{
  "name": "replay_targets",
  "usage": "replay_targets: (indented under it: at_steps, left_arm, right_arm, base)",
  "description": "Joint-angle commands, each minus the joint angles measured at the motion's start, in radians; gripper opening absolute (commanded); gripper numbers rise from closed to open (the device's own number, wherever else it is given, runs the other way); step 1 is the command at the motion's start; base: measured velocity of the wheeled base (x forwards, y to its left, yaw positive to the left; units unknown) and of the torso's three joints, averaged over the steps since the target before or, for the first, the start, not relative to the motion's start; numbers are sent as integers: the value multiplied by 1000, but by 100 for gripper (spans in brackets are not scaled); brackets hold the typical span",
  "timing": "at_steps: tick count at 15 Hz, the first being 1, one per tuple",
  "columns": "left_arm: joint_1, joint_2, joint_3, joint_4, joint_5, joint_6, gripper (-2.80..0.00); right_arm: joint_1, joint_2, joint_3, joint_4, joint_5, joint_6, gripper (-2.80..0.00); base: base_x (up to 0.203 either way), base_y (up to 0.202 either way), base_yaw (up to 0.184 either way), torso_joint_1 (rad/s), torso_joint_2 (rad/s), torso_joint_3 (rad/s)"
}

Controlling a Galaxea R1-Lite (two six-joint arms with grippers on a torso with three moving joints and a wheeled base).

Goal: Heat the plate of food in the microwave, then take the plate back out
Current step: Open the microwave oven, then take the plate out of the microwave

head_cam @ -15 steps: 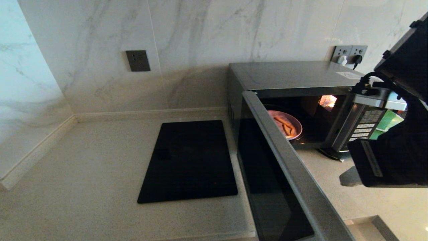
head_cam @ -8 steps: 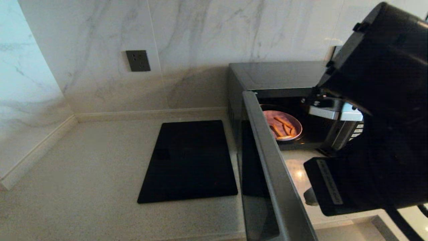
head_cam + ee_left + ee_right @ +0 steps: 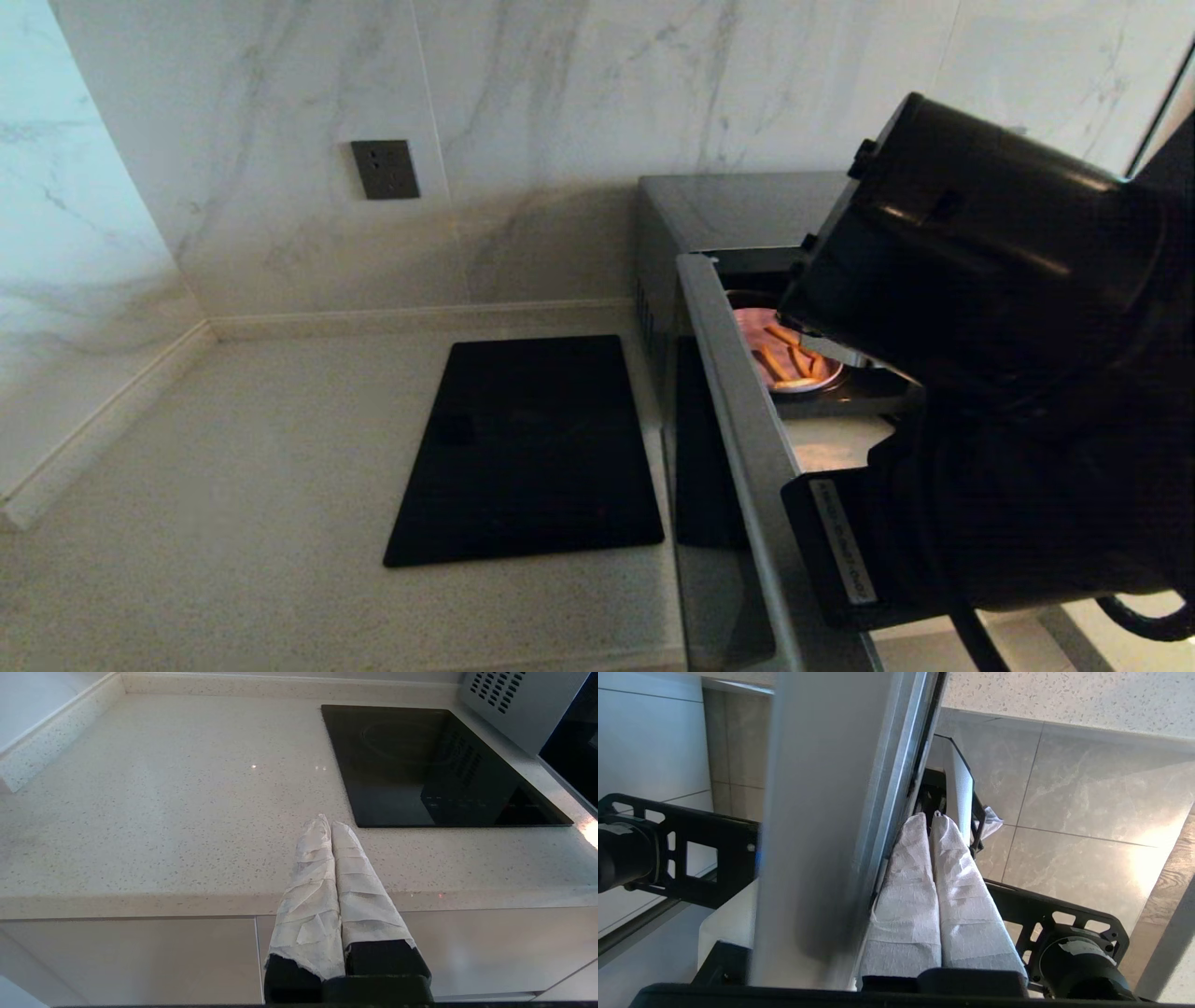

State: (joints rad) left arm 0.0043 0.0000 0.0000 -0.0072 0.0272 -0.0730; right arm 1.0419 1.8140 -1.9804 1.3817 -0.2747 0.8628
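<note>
Judging progress, we found the plate of food (image 3: 792,359) inside the microwave (image 3: 738,210), door ajar; our right gripper (image 3: 930,820) clenched empty beside it, left gripper (image 3: 327,823) clenched, parked.

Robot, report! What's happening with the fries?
Right gripper shut, empty, beside open microwave door. Plate of food inside microwave. Left gripper shut, parked.

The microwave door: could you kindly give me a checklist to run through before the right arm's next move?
1. The door of the microwave is open: ok.
2. The plate of food sits inside, fries on it: ok.
3. The right gripper is shut and empty, beside the door: ok.
4. Clear path to the plate of food: cannot tell; the right arm hides most of the opening.
5. The left gripper is parked shut above the counter edge: ok.
</note>
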Motion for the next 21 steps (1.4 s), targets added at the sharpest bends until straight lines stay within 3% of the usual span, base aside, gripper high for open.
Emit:
replay_targets:
  at_steps: [1, 6, 9, 12, 15, 19, 21]
  left_arm:
    - [0, 2, 0, 0, 0, -1, -280]
    - [0, 1, 0, 0, 1, -1, -280]
    - [0, 2, 0, 0, 0, -1, -280]
    - [0, 0, 0, 0, 0, -1, -280]
    - [0, 2, 0, 0, 0, -1, -280]
    - [0, 2, 0, 0, 0, -1, -280]
    - [0, 2, 0, 0, 1, -1, -280]
  right_arm:
    - [0, -1, 0, 8, -6, 7, -280]
    - [-75, -65, -5, 12, -63, 20, -280]
    - [-216, -169, -10, 11, -62, -7, -280]
    - [-515, -307, 4, 12, -53, -74, -280]
    - [-915, -571, 147, 2, -60, -195, -280]
    - [-1143, -888, 644, -10, -132, -214, -280]
    - [-1218, -1007, 768, -10, -152, -141, -280]
  base:
    - [0, 0, 0, 0, 0, 0]
    - [0, 0, 0, 0, 0, 0]
    - [0, 0, 0, 0, 0, 0]
    - [0, 0, 0, 0, 0, 0]
    - [0, 0, 0, 0, 0, 0]
    - [0, 0, 0, 0, 0, 0]
    - [0, 0, 0, 0, 0, 0]
